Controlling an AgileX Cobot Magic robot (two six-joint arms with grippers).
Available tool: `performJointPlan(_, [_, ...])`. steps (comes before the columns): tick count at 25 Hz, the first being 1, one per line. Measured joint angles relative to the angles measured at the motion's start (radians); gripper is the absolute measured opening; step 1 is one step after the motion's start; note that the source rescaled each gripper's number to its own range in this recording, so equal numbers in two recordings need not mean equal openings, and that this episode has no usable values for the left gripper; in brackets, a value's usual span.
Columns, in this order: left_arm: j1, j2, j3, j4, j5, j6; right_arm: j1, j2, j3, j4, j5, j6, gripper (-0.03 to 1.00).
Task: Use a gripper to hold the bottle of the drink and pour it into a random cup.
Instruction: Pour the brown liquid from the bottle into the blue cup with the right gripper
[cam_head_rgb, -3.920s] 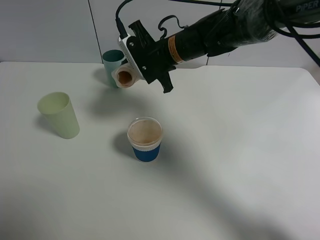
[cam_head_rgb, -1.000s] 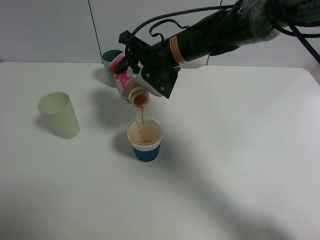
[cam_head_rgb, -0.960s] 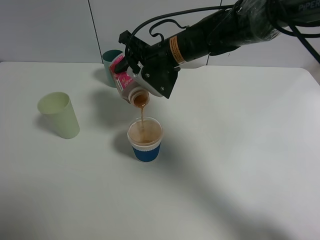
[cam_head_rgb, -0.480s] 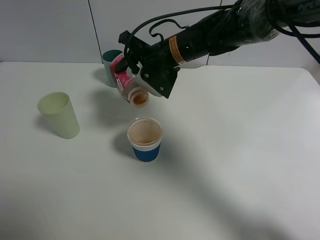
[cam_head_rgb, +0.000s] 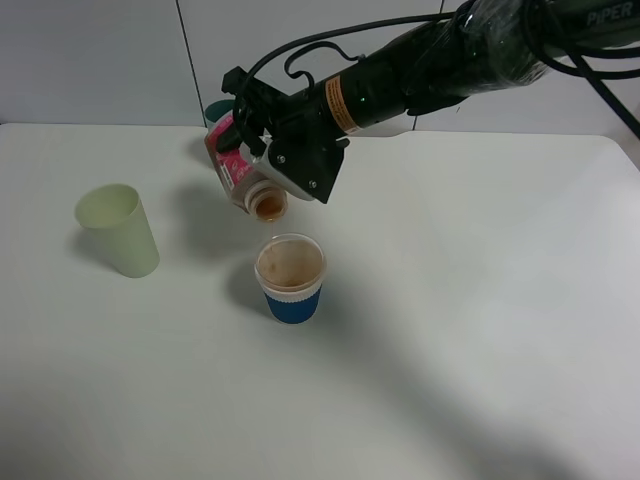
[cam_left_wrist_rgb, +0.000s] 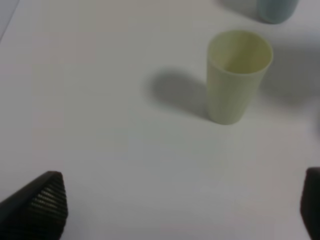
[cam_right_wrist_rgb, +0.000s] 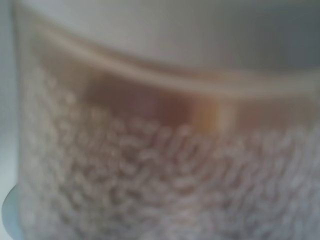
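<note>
High view: right pincer (cam_head_rgb: 272, 150) clamped round bottle (cam_head_rgb: 238, 168), which is tipped mouth-down just above & behind cup (cam_head_rgb: 290, 278); cup has brown liquid in it & stands mid bench (cam_head_rgb: 480, 300); teal tumbler (cam_head_rgb: 214, 108) nearly all hidden behind bottle, pale green tumbler (cam_head_rgb: 118, 230) upright well to the left. Left wrist: left pincer (cam_left_wrist_rgb: 180, 205) wide open w/ nothing in it, only its two tips showing at frame edges; pale green tumbler (cam_left_wrist_rgb: 237, 75) upright, teal tumbler (cam_left_wrist_rgb: 275, 10) cut off. Right wrist: v. blurred close-up of bottle (cam_right_wrist_rgb: 165, 150) fills frame, contents brownish, pincer fingers can't be made out.
</note>
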Motion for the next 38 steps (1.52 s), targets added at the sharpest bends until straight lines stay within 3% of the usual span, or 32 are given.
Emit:
performJointPlan(28, [0.000, 0.000, 0.000, 0.000, 0.000, -0.001, 0.013, -0.045, 0.029, 0.002, 0.012, -0.114, 0.01])
performJointPlan(38, [0.000, 0.000, 0.000, 0.000, 0.000, -0.001, 0.013, -0.046, 0.064, 0.001, 0.059, -0.156, 0.01])
